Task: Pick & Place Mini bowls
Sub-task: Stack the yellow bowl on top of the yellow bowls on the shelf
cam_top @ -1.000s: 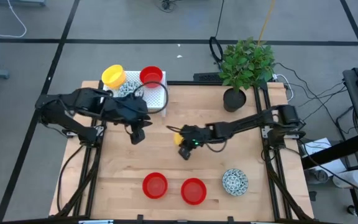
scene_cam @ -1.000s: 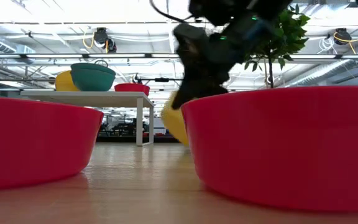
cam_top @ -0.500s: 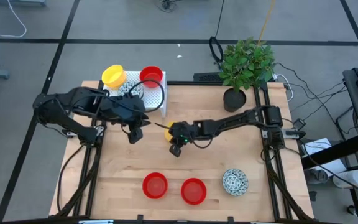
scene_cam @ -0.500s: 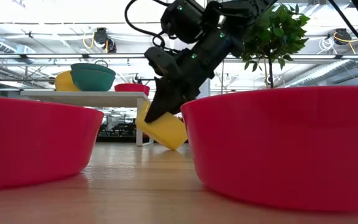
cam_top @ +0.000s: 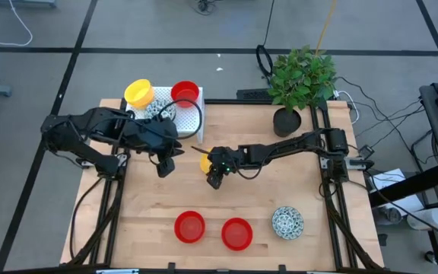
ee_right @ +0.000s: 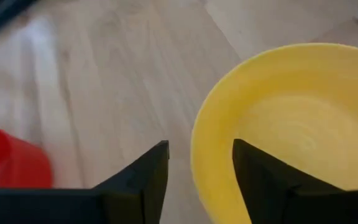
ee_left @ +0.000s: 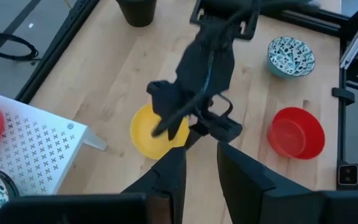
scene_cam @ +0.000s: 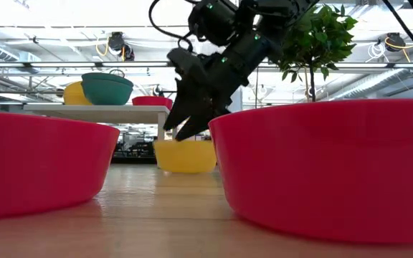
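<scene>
Low view: two red bowls close up, one at left (scene_cam: 38, 161), a larger-looming one at right (scene_cam: 328, 165). Between them, farther back, a yellow bowl (scene_cam: 185, 155) sits upright on the wooden table (scene_cam: 156, 215). My right gripper (scene_cam: 185, 129) hangs just above its rim, fingers spread, rim not pinched.

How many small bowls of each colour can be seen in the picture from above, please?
Yellow bowls: 2
Red bowls: 3
Speckled white bowls: 2
Total: 7
</scene>
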Robot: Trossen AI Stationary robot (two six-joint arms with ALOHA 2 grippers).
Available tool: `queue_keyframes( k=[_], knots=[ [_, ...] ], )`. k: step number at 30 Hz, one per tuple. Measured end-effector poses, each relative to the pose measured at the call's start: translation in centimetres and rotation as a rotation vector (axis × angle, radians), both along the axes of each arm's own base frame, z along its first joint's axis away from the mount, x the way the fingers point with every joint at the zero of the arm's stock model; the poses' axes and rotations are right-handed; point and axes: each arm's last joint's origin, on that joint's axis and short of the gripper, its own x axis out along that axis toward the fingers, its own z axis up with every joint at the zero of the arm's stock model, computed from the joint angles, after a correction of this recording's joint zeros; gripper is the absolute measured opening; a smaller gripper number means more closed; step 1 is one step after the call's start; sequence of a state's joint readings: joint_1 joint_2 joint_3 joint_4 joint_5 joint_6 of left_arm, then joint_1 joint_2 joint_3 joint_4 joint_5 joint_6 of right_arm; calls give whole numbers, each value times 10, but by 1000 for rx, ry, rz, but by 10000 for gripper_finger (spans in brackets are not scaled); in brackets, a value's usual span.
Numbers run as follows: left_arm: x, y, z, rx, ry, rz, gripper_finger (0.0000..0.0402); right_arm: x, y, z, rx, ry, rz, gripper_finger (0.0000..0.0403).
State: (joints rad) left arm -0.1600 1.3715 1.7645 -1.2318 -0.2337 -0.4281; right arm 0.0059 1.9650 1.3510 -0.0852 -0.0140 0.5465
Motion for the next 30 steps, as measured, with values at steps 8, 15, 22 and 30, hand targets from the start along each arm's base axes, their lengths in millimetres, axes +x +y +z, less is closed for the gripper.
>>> queue_keyframes(
  k=[8,15,22,30],
  knots=[
    [9,-4,-17,9,64,-21,93,-19,0,51,8,-64,45,164],
    [19,-6,-55,24,157,-21,93,-62,-3,103,-93,-30,70,156],
    [41,-9,-107,58,104,-71,93,-106,-5,147,-165,-47,30,155],
    [52,-8,-161,97,28,-133,105,-148,-2,185,-162,-130,-10,155]
  ],
)
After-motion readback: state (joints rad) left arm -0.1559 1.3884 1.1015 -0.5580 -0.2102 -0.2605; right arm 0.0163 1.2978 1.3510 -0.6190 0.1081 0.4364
